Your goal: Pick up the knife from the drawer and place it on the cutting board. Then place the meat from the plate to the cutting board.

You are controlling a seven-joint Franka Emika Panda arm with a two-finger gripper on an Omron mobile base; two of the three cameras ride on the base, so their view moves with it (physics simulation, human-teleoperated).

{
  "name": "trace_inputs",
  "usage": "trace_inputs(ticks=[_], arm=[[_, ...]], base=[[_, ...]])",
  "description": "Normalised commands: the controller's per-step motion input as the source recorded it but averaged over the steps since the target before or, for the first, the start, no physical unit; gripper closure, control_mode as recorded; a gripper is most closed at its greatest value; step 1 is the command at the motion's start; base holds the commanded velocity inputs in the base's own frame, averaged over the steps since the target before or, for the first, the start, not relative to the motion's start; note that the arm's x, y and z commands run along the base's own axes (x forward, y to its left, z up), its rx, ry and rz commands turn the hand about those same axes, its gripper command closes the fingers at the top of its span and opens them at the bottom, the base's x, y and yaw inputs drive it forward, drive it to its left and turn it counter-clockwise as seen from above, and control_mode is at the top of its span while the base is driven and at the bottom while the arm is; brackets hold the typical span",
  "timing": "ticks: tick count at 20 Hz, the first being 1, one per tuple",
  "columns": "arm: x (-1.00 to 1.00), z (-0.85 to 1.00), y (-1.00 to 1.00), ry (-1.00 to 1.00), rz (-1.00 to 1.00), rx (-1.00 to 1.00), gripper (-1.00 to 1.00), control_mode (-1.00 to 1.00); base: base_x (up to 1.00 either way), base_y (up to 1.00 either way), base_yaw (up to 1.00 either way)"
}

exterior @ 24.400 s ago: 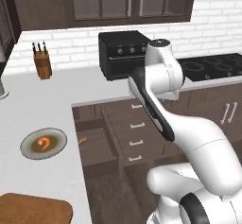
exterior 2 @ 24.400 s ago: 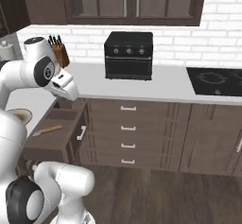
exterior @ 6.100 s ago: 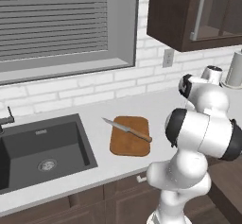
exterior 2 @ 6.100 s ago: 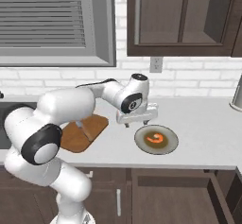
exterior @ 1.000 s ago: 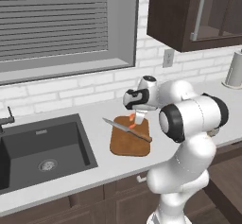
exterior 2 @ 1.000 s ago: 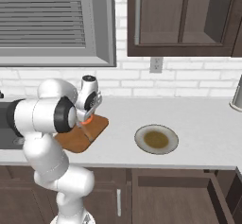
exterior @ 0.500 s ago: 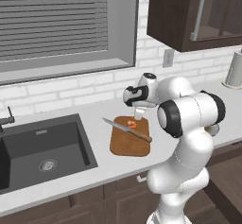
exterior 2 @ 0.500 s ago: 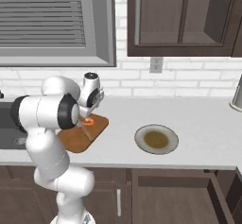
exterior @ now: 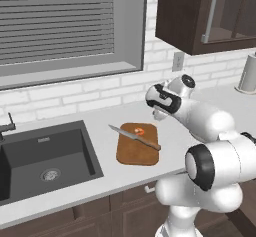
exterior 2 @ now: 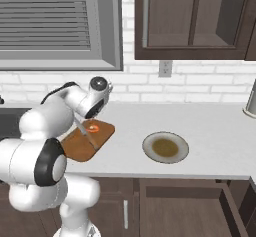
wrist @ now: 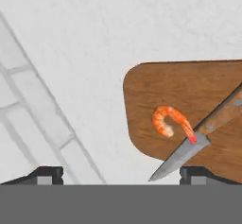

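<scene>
Lying: meat (wrist: 171, 121) on cutting board (exterior: 137, 151) | touching knife (exterior: 134, 137) | sink (exterior: 45, 159) beside

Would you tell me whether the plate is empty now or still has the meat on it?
Empty. The plate shows only its bare dark centre, while the meat lies on the cutting board beside the knife.

white brick wall (exterior: 75, 98), shuttered window (exterior: 55, 23), dark cabinets (exterior 2: 195, 18), sink (exterior: 42, 156)

Knife (exterior: 135, 137) and meat (exterior: 139, 130) lie on cutting board (exterior: 137, 151); sink (exterior: 45, 157) at board's 9 o'clock, plate (exterior 2: 165, 147) at 3 o'clock.
</scene>
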Motion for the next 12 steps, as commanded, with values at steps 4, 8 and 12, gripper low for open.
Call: trace_inputs(ticks=[4, 8, 12], arm=[[-1.0, 0.99, -0.76, -0.77, 0.0, 0.2, -1.0, -1.0], [-1.0, 1.0, -0.79, -0.77, 0.0, 0.18, -1.0, -1.0], [-1.0, 1.0, -0.58, -0.74, -0.02, 0.11, -1.0, -1.0]], base=[[0.0, 0.0, 0.0], [0.0, 0.0, 0.0], [0.0, 0.0, 0.0]])
